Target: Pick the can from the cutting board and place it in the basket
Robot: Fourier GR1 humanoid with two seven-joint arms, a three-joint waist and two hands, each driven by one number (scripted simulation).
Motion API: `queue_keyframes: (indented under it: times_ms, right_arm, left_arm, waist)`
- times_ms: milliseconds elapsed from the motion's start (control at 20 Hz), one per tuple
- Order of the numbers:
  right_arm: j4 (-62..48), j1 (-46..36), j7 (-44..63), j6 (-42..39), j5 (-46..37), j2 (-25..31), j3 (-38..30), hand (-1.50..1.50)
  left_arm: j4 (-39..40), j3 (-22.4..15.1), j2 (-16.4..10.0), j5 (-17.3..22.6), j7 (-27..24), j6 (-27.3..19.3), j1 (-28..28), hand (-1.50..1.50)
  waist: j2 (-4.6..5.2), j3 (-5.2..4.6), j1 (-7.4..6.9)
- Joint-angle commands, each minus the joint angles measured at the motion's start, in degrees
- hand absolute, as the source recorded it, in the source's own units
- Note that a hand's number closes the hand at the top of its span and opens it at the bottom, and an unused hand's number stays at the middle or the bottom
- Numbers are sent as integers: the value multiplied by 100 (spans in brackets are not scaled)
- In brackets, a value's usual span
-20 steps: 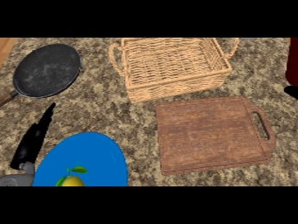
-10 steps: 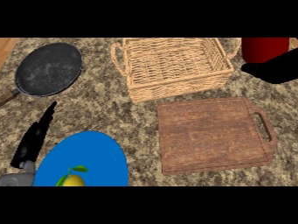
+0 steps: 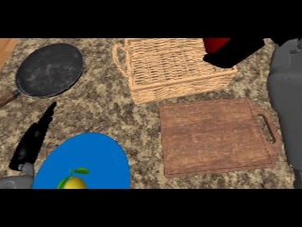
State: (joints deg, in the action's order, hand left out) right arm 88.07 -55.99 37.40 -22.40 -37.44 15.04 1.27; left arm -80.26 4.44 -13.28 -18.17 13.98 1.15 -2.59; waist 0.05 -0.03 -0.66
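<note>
A red can (image 3: 216,43) shows at the top of the head view, and my right hand (image 3: 236,53) is curled round it, hiding most of it. Hand and can hang over the far right corner of the wicker basket (image 3: 172,84). My right forearm (image 3: 296,102) runs down the right edge. The brown wooden cutting board (image 3: 215,137), handle slot on its right, lies bare in front of the basket. At the lower left my left hand (image 3: 32,142) rests open, fingers pointing up.
A black frying pan (image 3: 48,70) with a wooden handle lies at the far left. A blue plate (image 3: 91,159) with a yellow fruit (image 3: 73,182) sits at the near left, beside my left hand.
My right hand has carried the red can leftward from the right edge to above the basket's far right corner. The grey right forearm has come into view. My left hand has not moved.
</note>
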Motion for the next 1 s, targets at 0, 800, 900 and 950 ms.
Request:
queue_keyframes:
  times_ms: [0,800,900,950]
  right_arm:
    - [-503,76,-214,412,-401,-227,221,150]
    - [-2714,-446,-895,2599,-1150,-1146,0,-150]
    - [-2401,-264,-855,2931,-1044,-1086,-257,-150]
    - [-2612,-735,-621,2953,-1022,-1116,-429,-150]
  left_arm:
    - [10,45,46,34,-109,17,91,0]
    - [34,127,-28,-103,-316,15,161,0]
    - [-43,-89,215,-216,49,-65,10,0]
    - [250,216,-35,-43,-195,35,-194,0]
  waist:
    - [0,1,11]
    - [9,2,-24]
    - [2,5,33]
    - [15,0,8]
